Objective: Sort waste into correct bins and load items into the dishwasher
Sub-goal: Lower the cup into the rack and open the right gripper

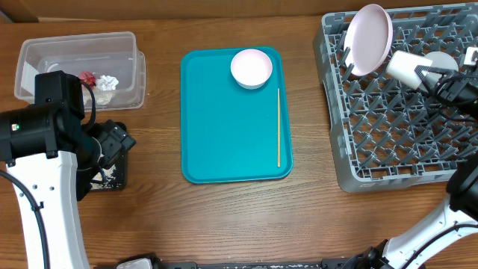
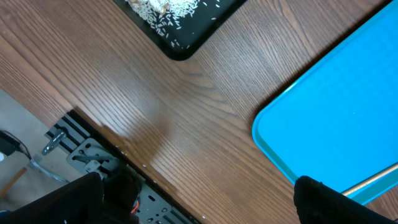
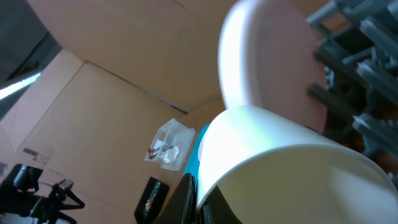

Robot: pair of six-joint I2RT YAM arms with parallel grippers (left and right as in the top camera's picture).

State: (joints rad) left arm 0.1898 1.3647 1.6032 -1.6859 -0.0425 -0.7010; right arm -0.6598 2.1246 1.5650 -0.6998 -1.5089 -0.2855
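At the rack, right jaws: right gripper [image 1: 427, 72] pinched shut on the cup [image 1: 405, 67], held tilted over the rack [image 1: 388, 142]; I judge it is lined up for the pegs.
Left jaws: left gripper [image 2: 199, 202] spread wide and empty, above the table [image 2: 155, 124] between black tray [image 2: 180, 51] and teal tray [image 2: 348, 93].
Rack: I count one plate [image 1: 370, 37], on edge between pegs, likely to drain.
Teal tray: one bowl [image 1: 252, 67], one stick [image 1: 278, 127], neither loaded yet.
Bins: two. The tub [image 1: 78, 37] holds one wrapper [image 1: 87, 77] and one napkin [image 1: 109, 82]; the black tray holds crumbs [image 2: 168, 9].

The brown wooden table [image 1: 224, 217] carries a teal rectangular plastic serving tray [image 1: 224, 134]. Left of it are a clear rectangular plastic tub [image 1: 75, 37] and a shallow black rectangular tray [image 2: 186, 43], and right of it is a large grey plastic dish rack [image 1: 388, 134].
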